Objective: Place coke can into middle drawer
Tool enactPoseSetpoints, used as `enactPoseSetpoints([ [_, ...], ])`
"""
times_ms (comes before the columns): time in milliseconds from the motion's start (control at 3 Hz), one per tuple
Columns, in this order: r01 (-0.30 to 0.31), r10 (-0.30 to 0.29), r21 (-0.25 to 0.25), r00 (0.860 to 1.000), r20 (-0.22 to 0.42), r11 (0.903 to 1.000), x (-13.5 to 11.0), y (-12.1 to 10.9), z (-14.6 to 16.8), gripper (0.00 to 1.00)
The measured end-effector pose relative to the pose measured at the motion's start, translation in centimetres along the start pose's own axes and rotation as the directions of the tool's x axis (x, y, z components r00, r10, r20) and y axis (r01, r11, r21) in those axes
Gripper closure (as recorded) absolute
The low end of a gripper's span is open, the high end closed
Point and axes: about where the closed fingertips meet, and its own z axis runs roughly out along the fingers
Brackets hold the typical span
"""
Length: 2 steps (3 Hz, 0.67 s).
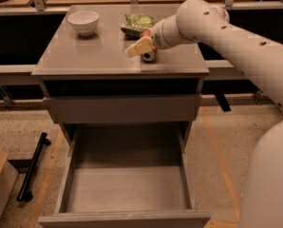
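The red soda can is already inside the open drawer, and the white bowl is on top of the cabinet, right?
Not quite. The coke can is not in the middle drawer. It lies on the cabinet top, right beside the gripper, as the camera view shows. The white bowl is on top of the cabinet, just as you said.

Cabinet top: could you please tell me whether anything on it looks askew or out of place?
The coke can seems to lie on its side, silver end toward the camera, right of centre, with the pincer at it. Nothing else stands out.
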Motion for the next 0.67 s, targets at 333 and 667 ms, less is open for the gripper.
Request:
enactPoseSetpoints([
  [333,-0.034,0.034,-0.009,0.999,0.001,0.9994,0.5,-1.0,2.7,0.0],
  [667,-0.05,0.05,-0.027,0.999,-0.005,0.9984,1.1,-1.1,4.3,0.17],
])
